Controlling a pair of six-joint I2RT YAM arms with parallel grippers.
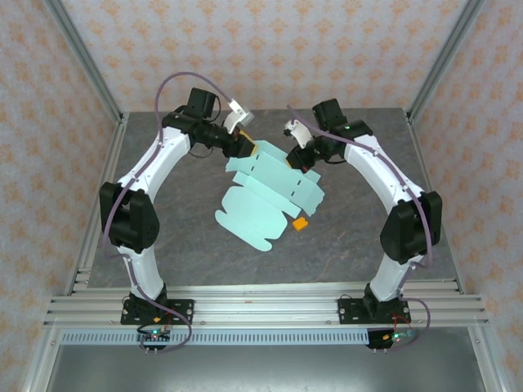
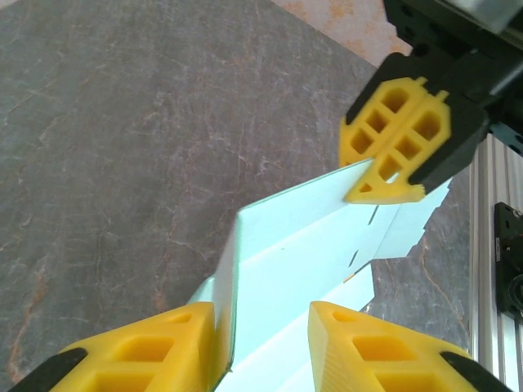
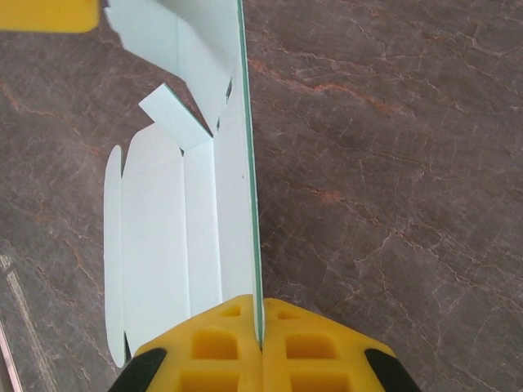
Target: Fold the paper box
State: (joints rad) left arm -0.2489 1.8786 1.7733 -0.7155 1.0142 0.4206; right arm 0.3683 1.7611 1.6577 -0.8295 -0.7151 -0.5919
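Observation:
The paper box (image 1: 265, 196) is a pale mint-green die-cut sheet held up by its far edge and sloping down towards mid-table. My right gripper (image 3: 261, 304) is shut on that raised edge, and the rest of the sheet (image 3: 163, 212) spreads out to its left. It is also seen from the left wrist as the right gripper (image 2: 396, 143) pinching the card. My left gripper (image 2: 263, 314) is open and straddles the raised panel (image 2: 302, 245), which rests against its left finger (image 2: 163, 347). Seen from above, the left gripper (image 1: 248, 147) and right gripper (image 1: 296, 157) are apart at the sheet's far end.
A tiny orange block (image 1: 300, 222) lies at the sheet's right edge. The dark stone table (image 1: 368, 237) is ringed by aluminium frame rails (image 2: 490, 245) and patterned walls.

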